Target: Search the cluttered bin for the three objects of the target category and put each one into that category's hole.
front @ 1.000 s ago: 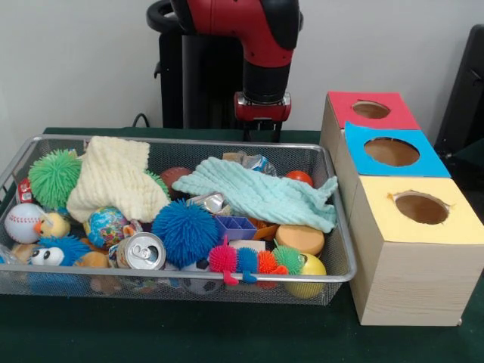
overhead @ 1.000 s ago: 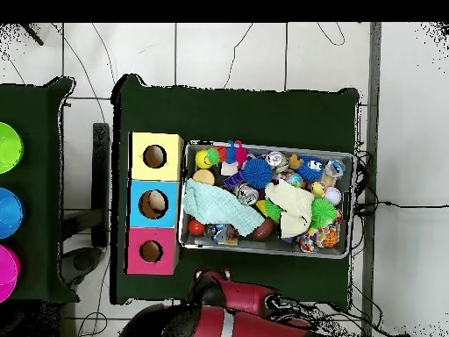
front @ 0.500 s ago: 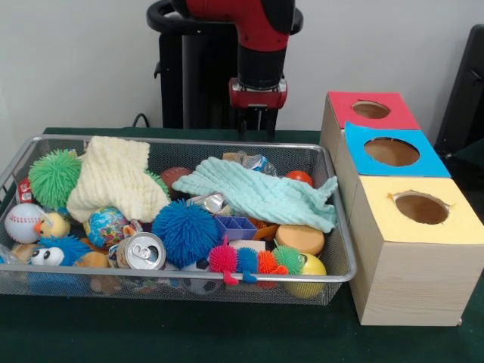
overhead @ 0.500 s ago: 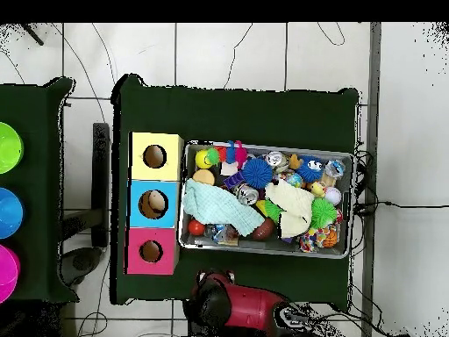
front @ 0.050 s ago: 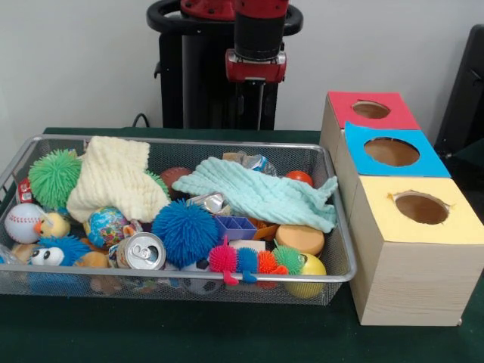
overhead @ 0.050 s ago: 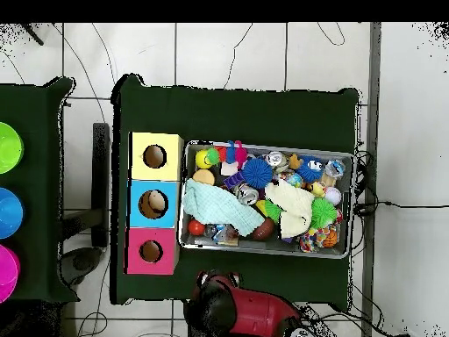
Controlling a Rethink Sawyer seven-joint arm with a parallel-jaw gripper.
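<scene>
The gripper (front @ 0.050 s ago: 252, 113) hangs behind the wire bin (front @ 0.050 s ago: 336, 227), holding nothing; it looks open, but I cannot tell how far. Target category is unknown (candidates lie ahead, below it), some probably under the mint cloth (front @ 0.050 s ago: 257, 194)

This is a robotics lab: a red and black robot arm (front @ 0.050 s ago: 257, 34) rises behind a dark green cloth-covered surface (overhead @ 0.050 s ago: 237, 110) on a white tiled floor (overhead @ 0.050 s ago: 228, 53), cables trail across it, and a wire mesh bin (front @ 0.050 s ago: 333, 261) sits beside three wooden boxes with coloured holed tops (front @ 0.050 s ago: 412, 261).
</scene>
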